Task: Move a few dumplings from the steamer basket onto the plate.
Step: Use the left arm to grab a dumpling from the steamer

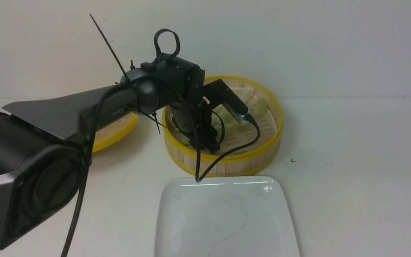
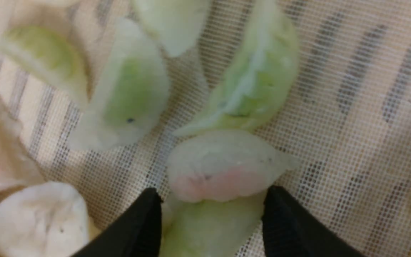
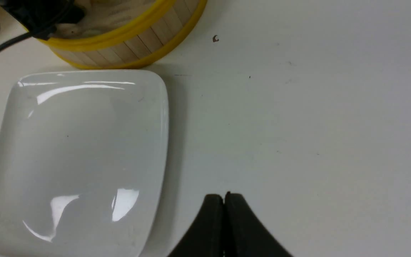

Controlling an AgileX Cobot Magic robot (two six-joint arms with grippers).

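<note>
The steamer basket (image 1: pixel 227 166) stands behind the white plate (image 1: pixel 227 221), which has nothing on it. My left gripper (image 1: pixel 205 142) reaches down into the basket. In the left wrist view it (image 2: pixel 212 200) is open, its fingers on either side of a pale green dumpling (image 2: pixel 209 228), with a pinkish dumpling (image 2: pixel 219 171) just beyond the tips. Several more dumplings (image 2: pixel 255 82) lie around on the mesh liner (image 2: pixel 351 125). My right gripper (image 3: pixel 224 195) is shut and empty above the table beside the plate (image 3: pixel 84 142); it is out of the front view.
The flat yellow-rimmed lid (image 1: pixel 116 132) lies left of the basket, partly behind my left arm. A cable (image 1: pixel 227 153) from the left wrist hangs over the basket's front rim. A small dark speck (image 1: pixel 292 160) lies on the table to the right.
</note>
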